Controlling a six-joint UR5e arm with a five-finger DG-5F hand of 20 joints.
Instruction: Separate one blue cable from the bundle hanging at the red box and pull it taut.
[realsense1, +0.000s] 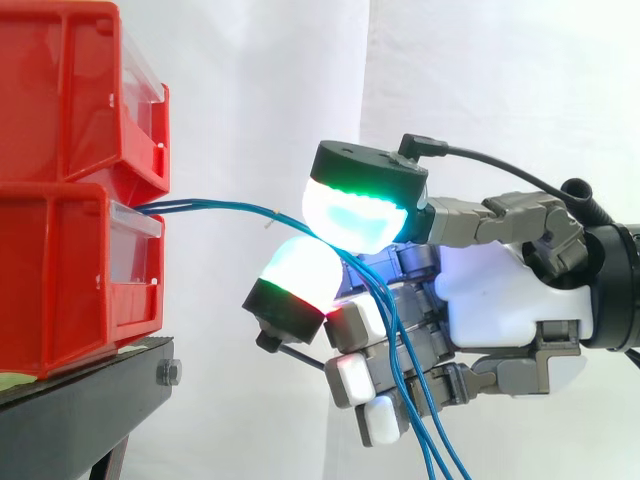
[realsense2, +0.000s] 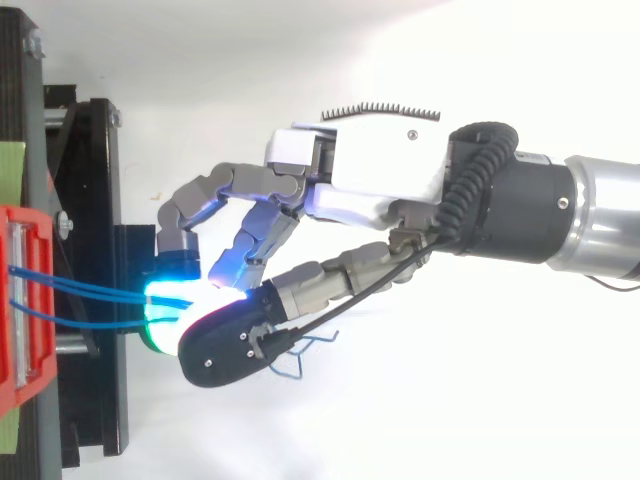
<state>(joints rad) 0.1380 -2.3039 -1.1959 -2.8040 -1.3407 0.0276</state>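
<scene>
Thin blue cables (realsense1: 215, 205) come out of the gap between the two stacked red bins (realsense1: 70, 270) and run right to my hand (realsense1: 500, 290). Two glowing pads, one above (realsense1: 355, 215) and one below (realsense1: 300, 270), close together on the cables just right of the bins. Past the pinch the strands drop in front of the other curled fingers and leave at the bottom edge. From above, three blue strands (realsense2: 85, 283) leave the red bin (realsense2: 25, 300) and converge at the glowing pads of the hand (realsense2: 370, 175). How many strands lie in the pinch is not clear.
The bins stand on a black stand (realsense1: 90, 390) at the left, with a bolt at its corner. A white curtain hangs behind. The arm comes in from the right at the height of the lower bin.
</scene>
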